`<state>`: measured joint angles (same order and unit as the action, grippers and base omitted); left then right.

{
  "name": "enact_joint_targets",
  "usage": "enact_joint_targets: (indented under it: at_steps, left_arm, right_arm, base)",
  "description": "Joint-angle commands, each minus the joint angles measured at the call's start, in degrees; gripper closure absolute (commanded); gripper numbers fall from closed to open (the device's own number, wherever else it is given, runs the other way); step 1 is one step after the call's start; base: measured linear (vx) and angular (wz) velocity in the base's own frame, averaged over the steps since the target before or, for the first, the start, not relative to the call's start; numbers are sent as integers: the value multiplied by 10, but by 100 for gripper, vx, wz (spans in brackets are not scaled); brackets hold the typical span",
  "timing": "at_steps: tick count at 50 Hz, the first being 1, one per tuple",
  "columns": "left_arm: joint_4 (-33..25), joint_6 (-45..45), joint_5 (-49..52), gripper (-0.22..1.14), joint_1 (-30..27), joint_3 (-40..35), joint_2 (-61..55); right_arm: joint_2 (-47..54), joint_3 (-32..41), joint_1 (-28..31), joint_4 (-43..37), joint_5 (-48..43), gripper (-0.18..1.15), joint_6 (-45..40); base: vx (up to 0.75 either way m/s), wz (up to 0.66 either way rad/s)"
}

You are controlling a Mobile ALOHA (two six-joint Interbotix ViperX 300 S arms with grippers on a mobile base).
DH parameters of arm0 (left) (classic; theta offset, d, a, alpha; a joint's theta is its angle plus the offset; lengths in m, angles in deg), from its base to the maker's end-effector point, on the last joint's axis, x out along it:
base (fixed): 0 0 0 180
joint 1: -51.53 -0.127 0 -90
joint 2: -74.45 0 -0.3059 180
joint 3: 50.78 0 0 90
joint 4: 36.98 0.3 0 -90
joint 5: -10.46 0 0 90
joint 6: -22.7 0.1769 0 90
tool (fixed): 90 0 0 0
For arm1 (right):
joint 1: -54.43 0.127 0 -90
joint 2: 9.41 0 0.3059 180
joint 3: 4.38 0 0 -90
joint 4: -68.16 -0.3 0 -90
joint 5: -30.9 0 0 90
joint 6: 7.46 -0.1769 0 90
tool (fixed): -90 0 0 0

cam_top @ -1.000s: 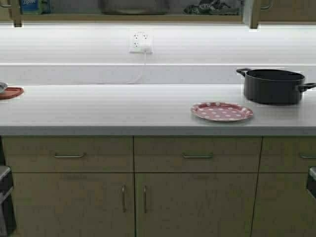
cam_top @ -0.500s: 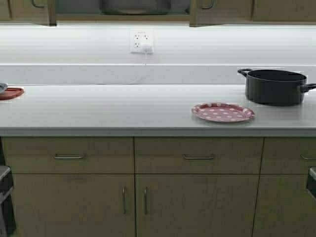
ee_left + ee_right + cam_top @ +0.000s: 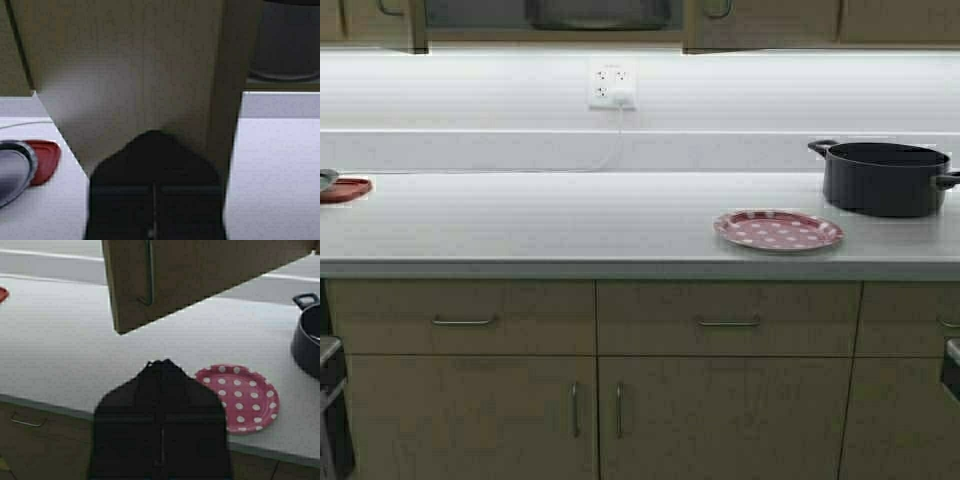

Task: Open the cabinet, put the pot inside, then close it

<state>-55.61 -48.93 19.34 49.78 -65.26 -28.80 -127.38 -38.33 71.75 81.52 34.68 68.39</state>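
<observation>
Right now I am looking at a long pale counter (image 3: 570,225) under a lit white backsplash, with a wall socket (image 3: 611,84) and a plugged-in cable above it. Taking that socket as my mark: the cabinet (image 3: 760,20) hangs directly above it, both doors swung partway, and through the gap between them I can make out the lower part of the pot (image 3: 597,12) on the shelf, its top cut off. Well to the right of the socket and lower, a red polka-dot plate (image 3: 778,230) lies on the counter, with a black pot (image 3: 885,178) behind it. Far left of the socket, a red tray (image 3: 345,188) sits at the edge, partly cut off. Drawer-fronted base cupboards (image 3: 600,380) run beneath.

My left pincer (image 3: 155,165) is pressed up to the left door's face, my right pincer (image 3: 161,390) sits just below the right door's lower corner near its handle (image 3: 148,275). Both show only as dark bodies, but both are shut, holding at most something thin.
</observation>
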Motion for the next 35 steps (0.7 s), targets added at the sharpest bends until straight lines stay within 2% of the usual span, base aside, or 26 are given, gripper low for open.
enact_joint_targets:
  at_steps: [1, 6, 10, 20, 35]
  left_arm:
    - [-1, -1, 4, 88, 28, -77, -35]
    - [-1, -1, 19, 88, 45, -113, -58]
    - [-1, -2, 31, 88, 47, -105, -47]
    - [-1, 2, 2, 88, 47, 33, 66]
    - [-1, -1, -51, 88, 48, 211, 190]
  right_arm:
    - [3, 11, 1, -1, -7, 90, -1]
    - [14, 18, 1, 0, -13, 90, 1]
    - [26, 33, 0, 1, -16, 90, 2]
    - [79, 120, 1, 3, -19, 90, 3]
    - [258, 319, 31, 2, 11, 90, 4]
  base:
    - [3, 1]
    - [3, 2]
    - [2, 2]
    - [2, 0]
    - [4, 2]
